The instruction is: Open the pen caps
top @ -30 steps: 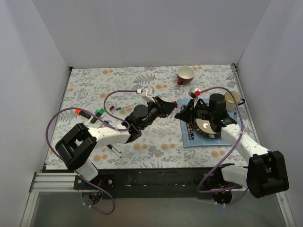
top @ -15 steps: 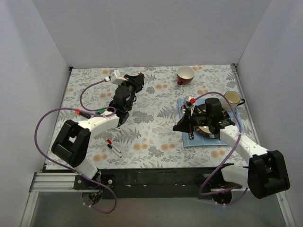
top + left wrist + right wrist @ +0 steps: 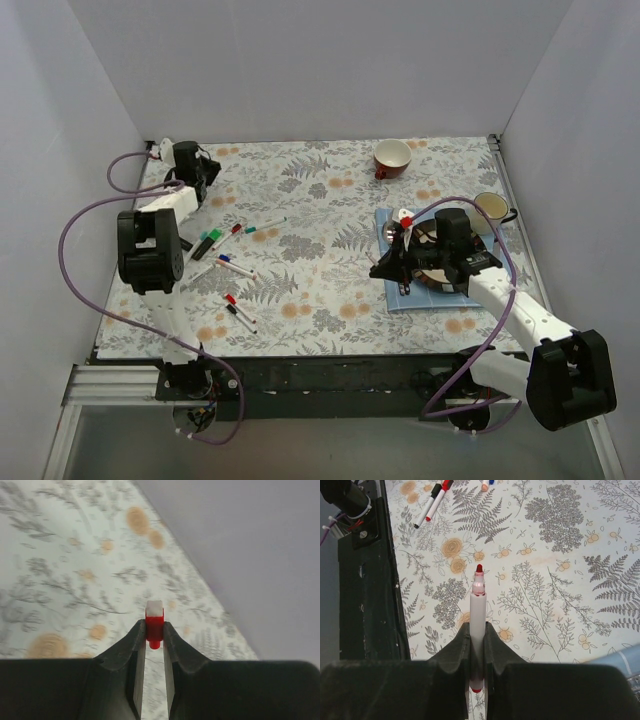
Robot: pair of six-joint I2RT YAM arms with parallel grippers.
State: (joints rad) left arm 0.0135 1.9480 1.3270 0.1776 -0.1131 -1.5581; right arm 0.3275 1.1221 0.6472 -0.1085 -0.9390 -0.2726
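1. Black rail [image 3: 330, 380] closes the near edge of the table and carries both arm bases.
2. Beyond it, a cloth [image 3: 320, 290] printed with grey ferns and orange flowers covers the whole surface.
3. Near right: the right gripper [image 3: 477, 627] is pinched on a white pen [image 3: 478, 600]. The pen's red nib is bare and points away from the fingers, over the cloth just left of a blue mat [image 3: 395, 297].
4. A plate [image 3: 440, 278] sits on that mat, partly hidden under the right arm.
5. Left of centre, the loose pens [image 3: 232, 263] lie scattered flat with coloured caps showing, well apart from the mat. A broad stretch of bare cloth lies between the two groups.
6. Further back, a red cup [image 3: 392, 157] stands near the rear edge and a mug [image 3: 490, 207] stands by the right edge.
7. Far left corner: the left gripper [image 3: 154, 630] is pressed together on a red cap [image 3: 154, 625], held close to the wall.
8. White walls [image 3: 320, 70] bound the table on the left, rear and right sides. The left arm lies along the left wall.
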